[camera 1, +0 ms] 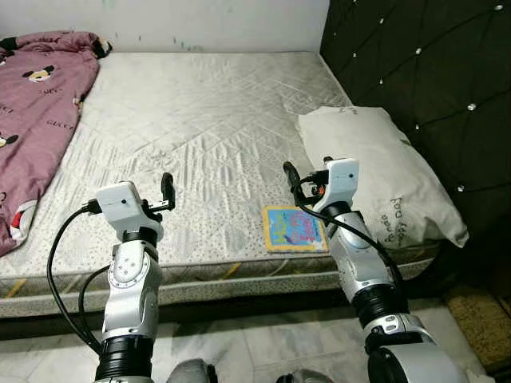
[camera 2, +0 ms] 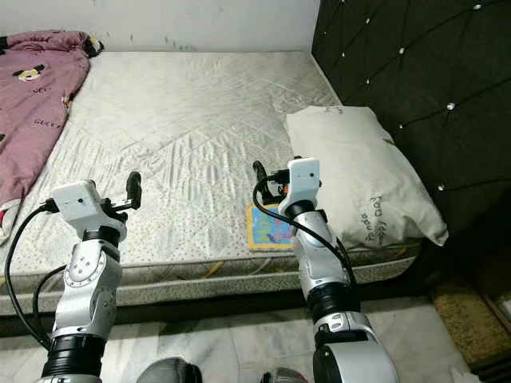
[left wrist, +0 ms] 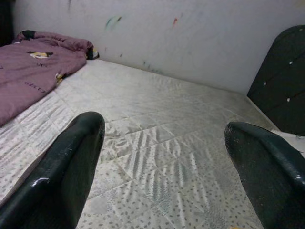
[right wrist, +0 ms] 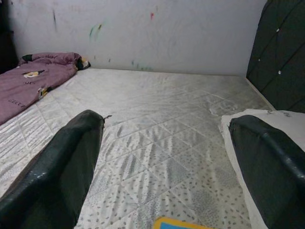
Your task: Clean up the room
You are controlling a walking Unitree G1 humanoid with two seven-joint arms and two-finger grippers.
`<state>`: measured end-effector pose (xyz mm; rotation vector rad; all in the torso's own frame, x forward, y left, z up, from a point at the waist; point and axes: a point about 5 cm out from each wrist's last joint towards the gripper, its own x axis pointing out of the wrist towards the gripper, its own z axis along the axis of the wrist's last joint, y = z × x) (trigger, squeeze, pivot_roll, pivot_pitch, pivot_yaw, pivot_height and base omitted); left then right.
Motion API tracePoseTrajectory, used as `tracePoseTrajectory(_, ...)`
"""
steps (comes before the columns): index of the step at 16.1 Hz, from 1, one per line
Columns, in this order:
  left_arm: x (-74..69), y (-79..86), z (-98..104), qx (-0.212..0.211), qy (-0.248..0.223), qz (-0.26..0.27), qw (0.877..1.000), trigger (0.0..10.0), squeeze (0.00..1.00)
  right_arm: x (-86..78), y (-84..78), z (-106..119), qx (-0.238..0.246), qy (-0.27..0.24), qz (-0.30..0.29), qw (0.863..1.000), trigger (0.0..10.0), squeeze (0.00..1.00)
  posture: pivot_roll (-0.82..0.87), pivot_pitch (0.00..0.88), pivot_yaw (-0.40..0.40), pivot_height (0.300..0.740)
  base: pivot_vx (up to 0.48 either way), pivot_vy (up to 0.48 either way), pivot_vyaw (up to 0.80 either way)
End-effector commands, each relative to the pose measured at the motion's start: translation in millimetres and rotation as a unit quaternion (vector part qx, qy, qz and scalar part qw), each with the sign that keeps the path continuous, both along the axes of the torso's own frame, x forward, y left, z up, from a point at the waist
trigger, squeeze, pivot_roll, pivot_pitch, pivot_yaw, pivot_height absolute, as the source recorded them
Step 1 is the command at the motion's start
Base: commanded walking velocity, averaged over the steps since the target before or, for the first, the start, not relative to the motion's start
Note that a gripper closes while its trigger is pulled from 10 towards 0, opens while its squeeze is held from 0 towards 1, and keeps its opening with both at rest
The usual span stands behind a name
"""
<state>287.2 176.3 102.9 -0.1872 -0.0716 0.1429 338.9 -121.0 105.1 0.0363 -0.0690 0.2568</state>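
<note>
Both grippers, left (camera 1: pixel 167 190) and right (camera 1: pixel 291 177), hover with fingers apart over the mattress (camera 1: pixel 200 144) near edge, a small colourful book (camera 1: pixel 294 227) lying just beside the right one. A white pillow (camera 1: pixel 375 171) rests at three o'clock, and a purple blanket (camera 1: pixel 36 104) is heaped at ten o'clock.
</note>
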Motion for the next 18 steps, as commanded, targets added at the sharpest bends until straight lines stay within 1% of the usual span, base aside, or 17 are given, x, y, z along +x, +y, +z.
tracePoseTrajectory(1, 0.6, -1.0, 3.3, 0.000, -0.008, -0.005, 1.000, 10.0, 0.00, 3.7, -1.1, 6.5, -0.004, -0.010, 0.000, 1.000, 10.0, 0.00, 0.01, 0.000, -0.021, 0.740, 0.296, 0.000, 0.00)
tracePoseTrajectory(10, 0.9, -0.9, 2.3, 0.002, -0.003, -0.008, 1.000, 10.0, 0.00, 3.4, -1.0, 6.2, -0.001, -0.009, -0.003, 1.000, 10.0, 0.00, 0.01, 0.000, -0.016, 0.740, 0.287, 0.000, 0.00)
tracePoseTrajectory(16, 1.7, -1.8, 0.6, 0.004, 0.005, -0.001, 1.000, 10.0, 0.00, 3.5, -1.0, 5.6, -0.001, -0.007, -0.001, 1.000, 10.0, 0.00, 0.01, 0.000, -0.016, 0.740, 0.000, 0.000, 0.00)
tracePoseTrajectory(18, 1.7, -1.7, 0.1, -0.001, 0.005, 0.000, 1.000, 10.0, 0.00, 3.3, -0.1, 5.9, -0.011, -0.011, 0.004, 1.000, 10.0, 0.00, 0.01, 0.000, -0.018, 0.740, 0.000, 0.000, 0.00)
